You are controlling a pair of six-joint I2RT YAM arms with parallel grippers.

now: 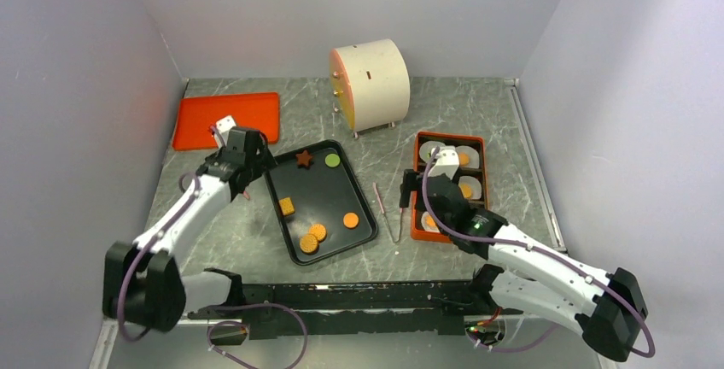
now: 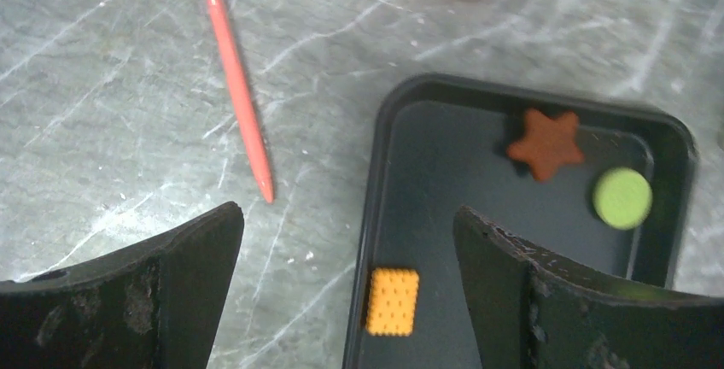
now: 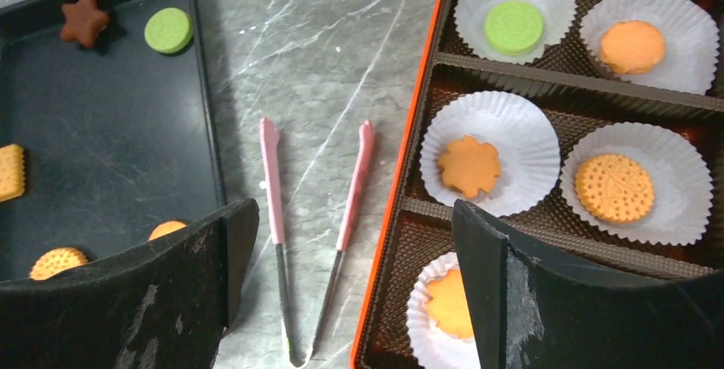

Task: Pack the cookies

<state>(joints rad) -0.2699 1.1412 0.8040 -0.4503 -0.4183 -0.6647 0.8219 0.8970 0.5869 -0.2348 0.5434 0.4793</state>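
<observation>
Both wide open and empty, left pincer (image 2: 346, 224), right pincer (image 3: 354, 215), ridged cookies (image 3: 615, 187), pleated liners (image 3: 522, 137).

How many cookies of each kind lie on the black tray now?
Orange rounds: 3
Orange square: 1
Green round: 1
Brown star: 1
Total on the black tray: 6

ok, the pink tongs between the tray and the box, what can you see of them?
The tongs are a slim V: two arms, pink toward the flattened far tips, dark and metal-looking toward the joined near end. They lie flat, spread, on the marbled table between black tray and orange box, touching neither, held by nothing.
</observation>
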